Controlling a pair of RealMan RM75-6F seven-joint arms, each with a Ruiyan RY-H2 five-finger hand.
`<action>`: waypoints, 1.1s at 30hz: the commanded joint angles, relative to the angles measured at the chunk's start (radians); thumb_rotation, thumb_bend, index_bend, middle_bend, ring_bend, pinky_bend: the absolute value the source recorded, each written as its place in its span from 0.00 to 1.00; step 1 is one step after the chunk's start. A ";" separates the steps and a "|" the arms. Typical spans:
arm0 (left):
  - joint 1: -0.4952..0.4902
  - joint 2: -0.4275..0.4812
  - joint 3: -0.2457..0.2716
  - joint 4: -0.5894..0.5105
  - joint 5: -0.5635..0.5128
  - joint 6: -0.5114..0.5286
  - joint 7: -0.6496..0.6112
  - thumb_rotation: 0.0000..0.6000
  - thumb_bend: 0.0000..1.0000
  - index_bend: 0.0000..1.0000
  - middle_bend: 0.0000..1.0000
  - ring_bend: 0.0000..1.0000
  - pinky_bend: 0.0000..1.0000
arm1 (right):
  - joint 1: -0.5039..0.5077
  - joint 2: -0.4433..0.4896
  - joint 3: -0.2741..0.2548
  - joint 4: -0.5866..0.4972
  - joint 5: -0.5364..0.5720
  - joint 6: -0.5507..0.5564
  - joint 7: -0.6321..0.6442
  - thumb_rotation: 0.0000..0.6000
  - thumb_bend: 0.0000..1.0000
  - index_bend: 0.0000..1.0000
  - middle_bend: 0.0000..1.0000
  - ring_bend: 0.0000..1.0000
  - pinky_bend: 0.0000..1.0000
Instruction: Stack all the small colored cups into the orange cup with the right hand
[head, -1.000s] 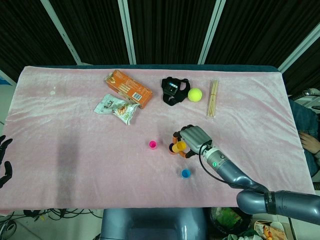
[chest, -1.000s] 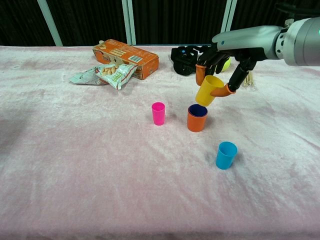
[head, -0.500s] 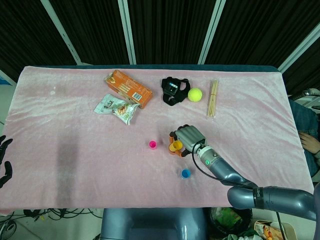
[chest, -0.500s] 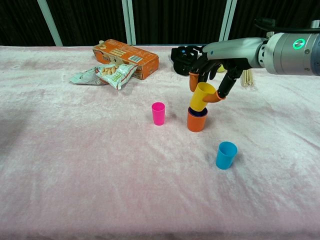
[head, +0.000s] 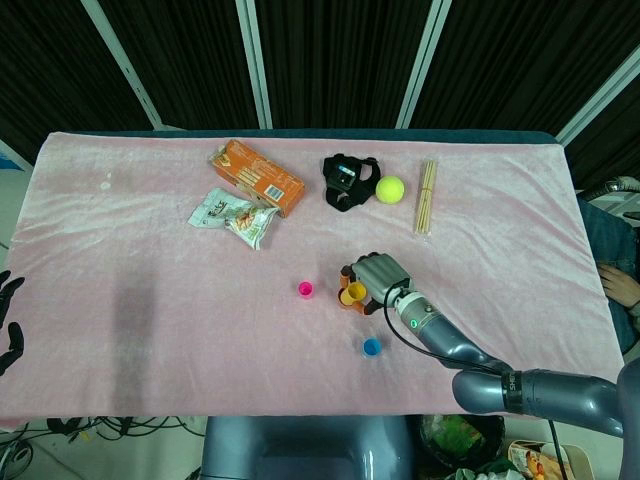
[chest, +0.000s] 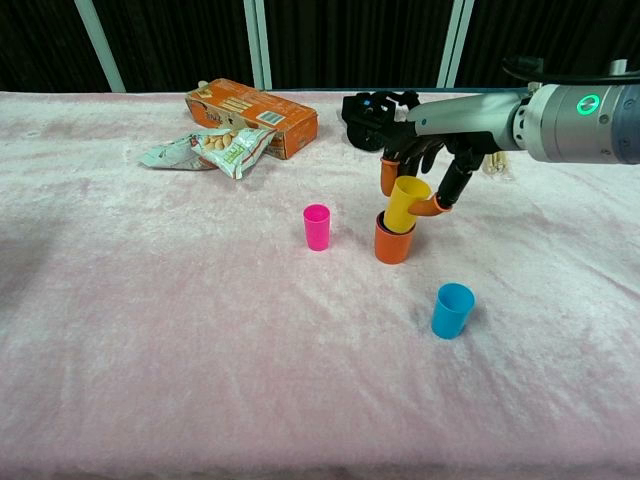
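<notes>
My right hand (chest: 425, 170) (head: 376, 277) pinches a yellow cup (chest: 405, 203) (head: 354, 292), whose bottom sits tilted inside the orange cup (chest: 391, 243) (head: 345, 299) near the table's middle. A pink cup (chest: 317, 226) (head: 306, 289) stands upright just left of the orange one. Nearer the front edge, a blue cup (chest: 452, 310) (head: 372, 347) stands on its own. My left hand (head: 8, 320) shows only at the far left edge of the head view, off the table, fingers spread and holding nothing.
At the back lie an orange box (chest: 252, 114), a snack bag (chest: 208, 149), a black strap device (chest: 370, 112), a yellow-green ball (head: 390, 188) and a bundle of wooden sticks (head: 427, 196). Pink cloth (chest: 150, 330) covers the table.
My right hand has come down and slightly left with the yellow cup, from above the orange cup to having its bottom inside it. The other cups have not moved.
</notes>
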 joint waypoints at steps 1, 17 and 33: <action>0.000 0.000 0.000 0.000 -0.001 0.000 0.000 1.00 0.71 0.11 0.04 0.00 0.00 | 0.000 -0.002 0.000 0.003 -0.001 0.001 0.002 1.00 0.30 0.32 0.26 0.23 0.21; 0.000 0.000 0.000 -0.002 -0.001 0.001 0.003 1.00 0.71 0.11 0.04 0.00 0.00 | -0.030 0.098 -0.021 -0.122 -0.027 0.063 -0.021 1.00 0.26 0.23 0.16 0.18 0.21; 0.002 -0.002 0.002 -0.006 0.003 0.005 0.010 1.00 0.71 0.11 0.04 0.00 0.00 | -0.236 0.125 -0.148 -0.336 -0.227 0.283 -0.048 1.00 0.20 0.28 0.24 0.18 0.21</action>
